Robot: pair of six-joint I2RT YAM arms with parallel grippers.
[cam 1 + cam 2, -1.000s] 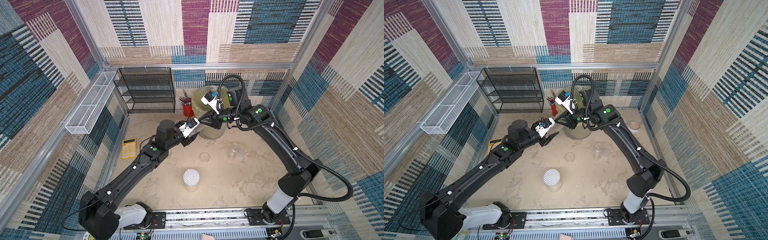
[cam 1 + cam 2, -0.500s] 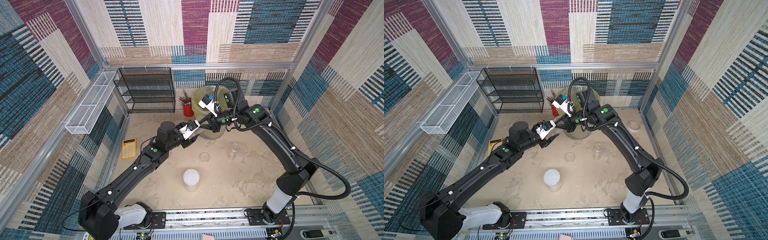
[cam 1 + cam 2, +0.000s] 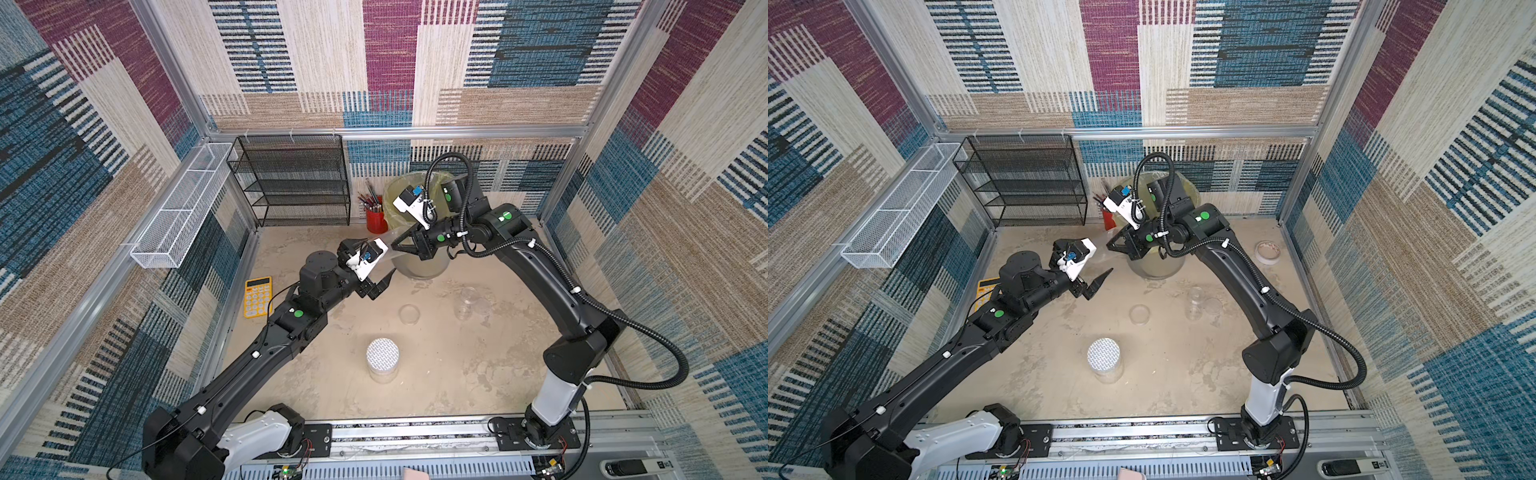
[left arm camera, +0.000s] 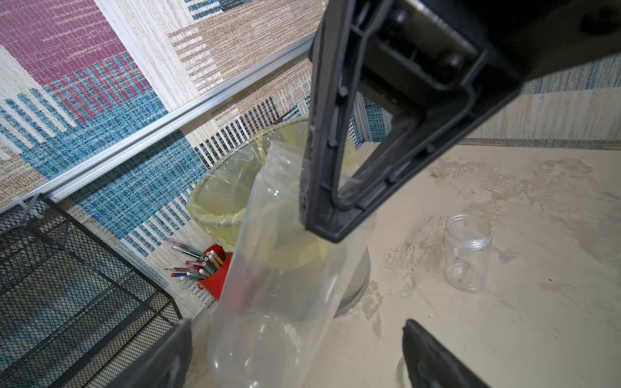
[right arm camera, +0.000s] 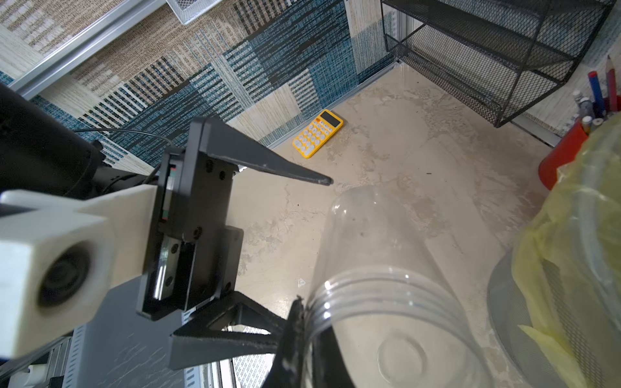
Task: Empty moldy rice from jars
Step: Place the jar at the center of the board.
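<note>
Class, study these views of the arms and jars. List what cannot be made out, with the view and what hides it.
Inside of the bin: both top views, covered by the right arm.
Contents of the grid-lidded jar: top views, its lid covers them.
Stray grains in the held jar: too small; wall blurred in left wrist view.
Grip of the right pincer on that jar's rim: right wrist view, cut by the bottom edge.

the left gripper (image 5: 312, 242) has been opened wide and released from the clear jar (image 4: 285, 285). the jar is now gripped at its threaded mouth by the right gripper (image 3: 398, 247) alone, which has been shifted toward the left arm.
</note>
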